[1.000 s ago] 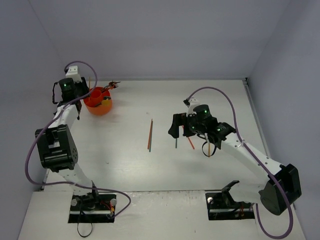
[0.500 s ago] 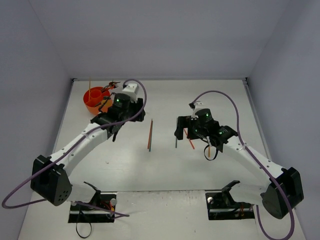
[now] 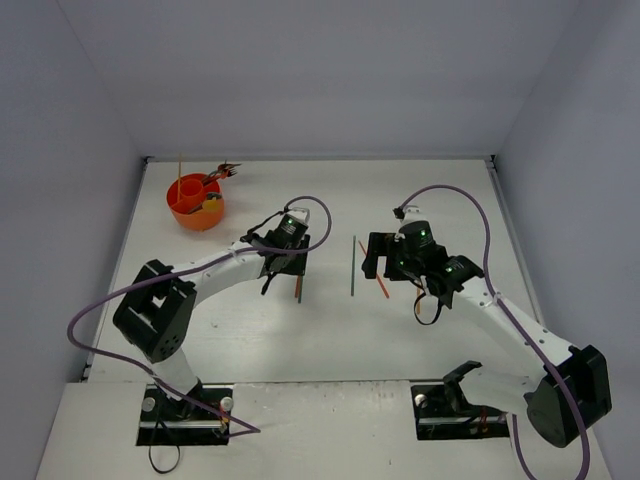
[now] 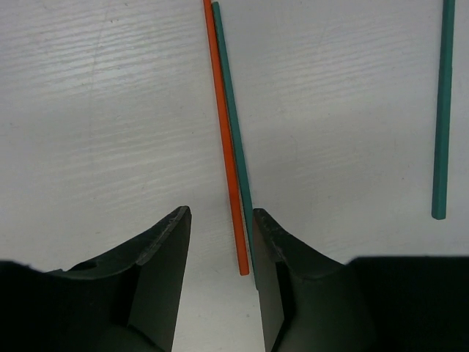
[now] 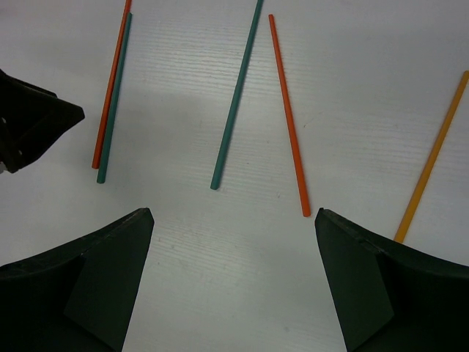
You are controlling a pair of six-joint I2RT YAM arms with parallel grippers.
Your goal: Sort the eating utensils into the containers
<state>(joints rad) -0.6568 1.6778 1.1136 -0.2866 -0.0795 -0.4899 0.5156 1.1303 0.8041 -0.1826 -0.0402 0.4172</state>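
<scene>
Top view: high above and behind, looking down over the whole white table [image 3: 330, 340], with the left arm [image 3: 215, 267] rooted at 7 o'clock and the right arm [image 3: 510, 325] at 5. Both wrist views look down from very close, sharing an orange chopstick [image 4: 229, 147] beside a teal chopstick [image 4: 237, 147].

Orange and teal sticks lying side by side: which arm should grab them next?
Probably left. The left gripper hangs open over the ends of the orange chopstick and teal chopstick. The right gripper, also open, has them off to one side.
</scene>
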